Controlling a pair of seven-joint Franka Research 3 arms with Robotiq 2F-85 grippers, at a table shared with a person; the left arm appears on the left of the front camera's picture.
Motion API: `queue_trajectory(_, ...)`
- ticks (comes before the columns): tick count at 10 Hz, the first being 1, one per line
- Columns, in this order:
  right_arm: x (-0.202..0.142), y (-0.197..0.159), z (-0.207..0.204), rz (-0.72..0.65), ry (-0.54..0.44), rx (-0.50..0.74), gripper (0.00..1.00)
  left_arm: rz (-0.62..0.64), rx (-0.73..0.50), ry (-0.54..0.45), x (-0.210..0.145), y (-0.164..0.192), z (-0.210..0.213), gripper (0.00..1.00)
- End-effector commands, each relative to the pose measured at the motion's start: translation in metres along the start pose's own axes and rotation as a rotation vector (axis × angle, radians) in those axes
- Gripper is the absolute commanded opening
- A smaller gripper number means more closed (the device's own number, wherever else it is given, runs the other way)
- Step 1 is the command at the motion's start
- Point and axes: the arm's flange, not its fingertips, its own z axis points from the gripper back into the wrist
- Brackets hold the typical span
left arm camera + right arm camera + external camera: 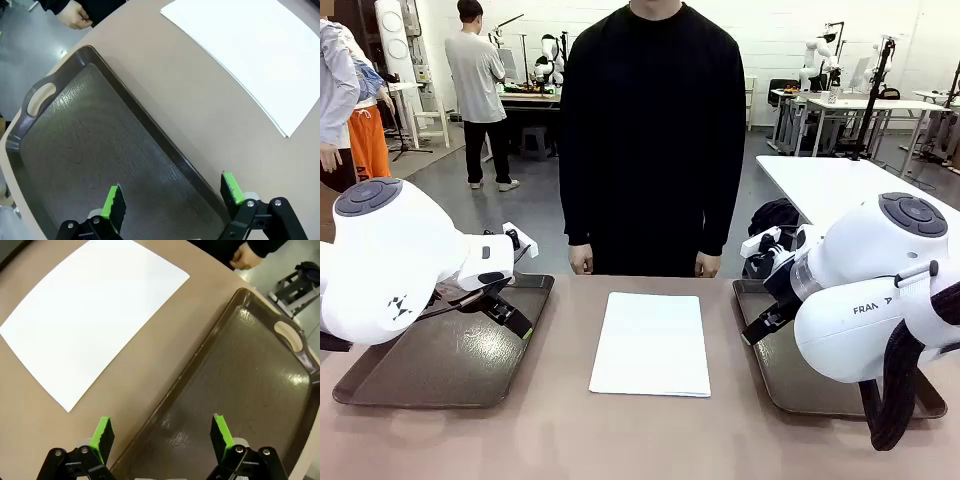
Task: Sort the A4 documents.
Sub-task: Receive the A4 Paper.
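Observation:
The A4 documents point(650, 343) lie as a neat white stack in the middle of the table, between two dark brown trays. My left gripper point(518, 320) hovers open over the left tray point(410, 375), nothing between its green pads. In the left wrist view the left gripper point(173, 192) hangs above the tray's inner rim, with the documents point(250, 55) off to the upper right. My right gripper point(760, 325) is open too, over the right tray point(800, 385). In the right wrist view the right gripper point(161, 431) straddles that tray's edge, and the documents point(90, 315) lie to the upper left.
A person in a black top stands at the far edge, hands point(581, 260) hanging at the table's rim. Both trays point(75, 145) point(250, 390) have bare floors and cut-out handles. Bare tabletop surrounds the stack.

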Motion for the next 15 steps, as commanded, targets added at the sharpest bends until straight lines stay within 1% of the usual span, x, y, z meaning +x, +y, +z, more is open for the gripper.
queue_trajectory(1, 0.000, 0.000, 0.000, 0.000, 0.000, 0.000, 1.00, 0.000, 0.000, 0.000, 0.000, 0.000, 0.000, 1.00)
queue_trajectory(13, 0.000, 0.000, 0.000, 0.001, 0.000, 0.000, 1.00, 0.000, 0.000, 0.000, 0.000, 0.000, 0.000, 1.00)
queue_trajectory(14, 0.000, -0.019, 0.015, 0.020, -0.034, 0.007, 1.00, -0.001, 0.000, 0.000, 0.000, 0.000, 0.000, 1.00)
queue_trajectory(15, -0.007, -0.041, 0.034, 0.032, -0.062, -0.040, 1.00, 0.023, 0.010, -0.027, -0.016, 0.016, 0.026, 1.00)
